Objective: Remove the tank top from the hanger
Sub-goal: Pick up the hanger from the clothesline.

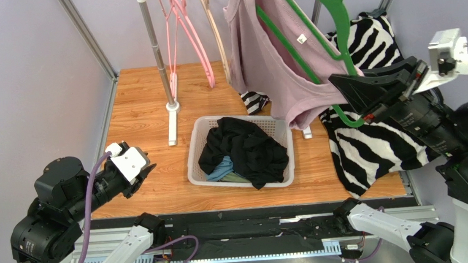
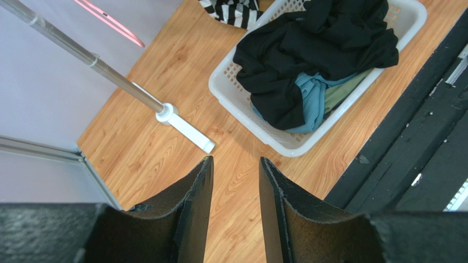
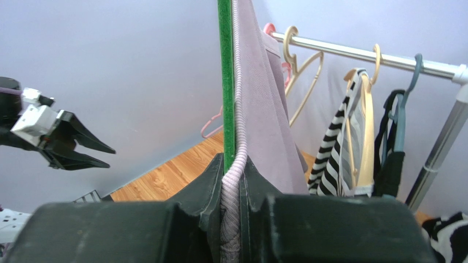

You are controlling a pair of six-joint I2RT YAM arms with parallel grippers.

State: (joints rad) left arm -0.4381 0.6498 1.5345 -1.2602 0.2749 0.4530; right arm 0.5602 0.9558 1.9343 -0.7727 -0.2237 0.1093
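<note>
A mauve tank top (image 1: 268,58) hangs on a green hanger (image 1: 324,9) that tilts down to the right, clear of the rack's top rail. My right gripper (image 1: 341,87) is shut on the tank top's ribbed edge at the hanger's lower end. In the right wrist view the gripper (image 3: 233,170) pinches the ribbed band of the tank top (image 3: 263,109), and the green hanger (image 3: 224,82) runs against the left finger; I cannot tell whether it is pinched too. My left gripper (image 1: 148,171) is open and empty, high over the floor left of the basket; it also shows in its wrist view (image 2: 235,161).
A white basket (image 1: 197,150) of dark and teal clothes sits centre floor. The rack pole (image 1: 156,49) and its foot (image 1: 172,124) stand left of it. Pink hangers (image 1: 186,27) hang on the rail. A zebra-striped cloth lies at the right.
</note>
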